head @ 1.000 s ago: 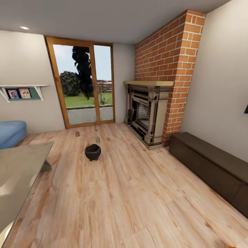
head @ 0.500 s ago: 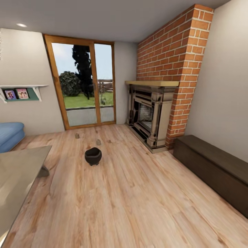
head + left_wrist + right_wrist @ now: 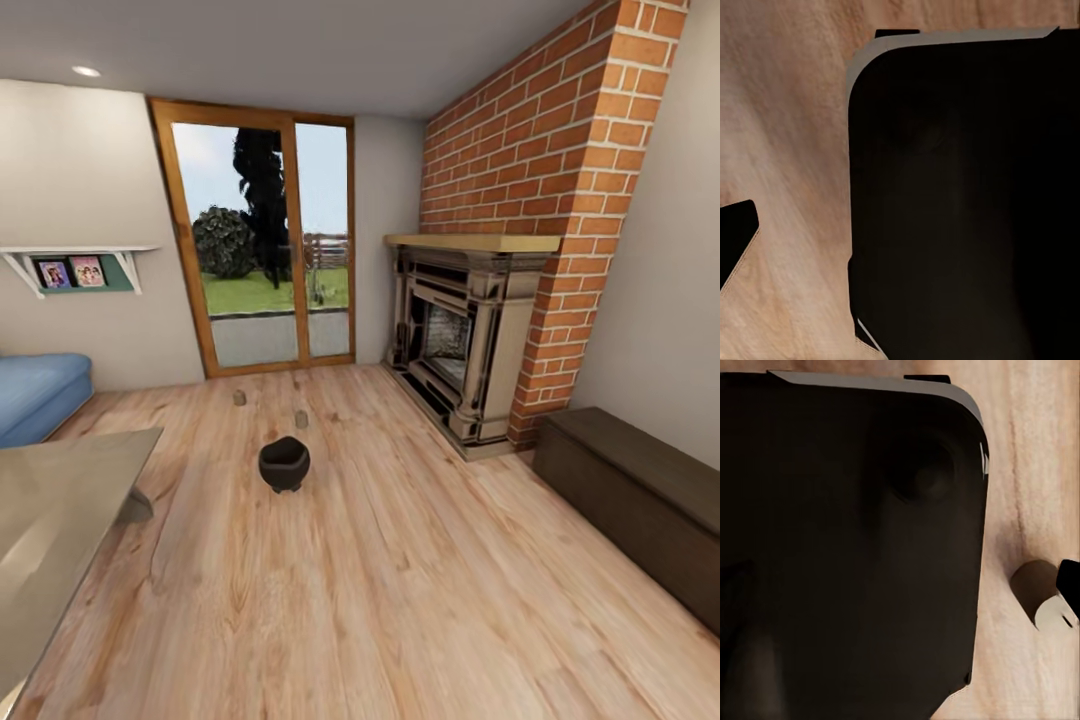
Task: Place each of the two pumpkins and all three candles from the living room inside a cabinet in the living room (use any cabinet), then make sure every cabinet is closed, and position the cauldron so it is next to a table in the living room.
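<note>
The head camera is taking in a living room with a wide plank floor point(image 3: 400, 600) running out towards a glass patio door point(image 3: 268, 250), and a tall brick chimney point(image 3: 540, 170) is rising at the right with a stone fireplace point(image 3: 465, 340) sitting at its foot; just past the fireplace, along the right wall, the cabinet point(image 3: 640, 500) is lying long and low and dark brown, its fronts looking flush and closed from this angle; at the left edge a glossy table point(image 3: 60, 530) is poking into view, with a blue sofa point(image 3: 40, 390) sitting beyond it and a wall shelf point(image 3: 80, 265) carrying small pictures above; out in the open floor the cauldron point(image 3: 284, 464) is standing upright, black and round, near the table's far corner yet apart from it; behind it, towards the door, two of the candles are standing as small tan stubs, one point(image 3: 301, 419) just beyond the cauldron and the other point(image 3: 240, 398) further back, well apart from the cabinet; both wrist cameras are looking down at wood floor past a big dark robot body point(image 3: 960, 202), so I cannot tell whether either arm's fingers are spread or pressed together
</note>
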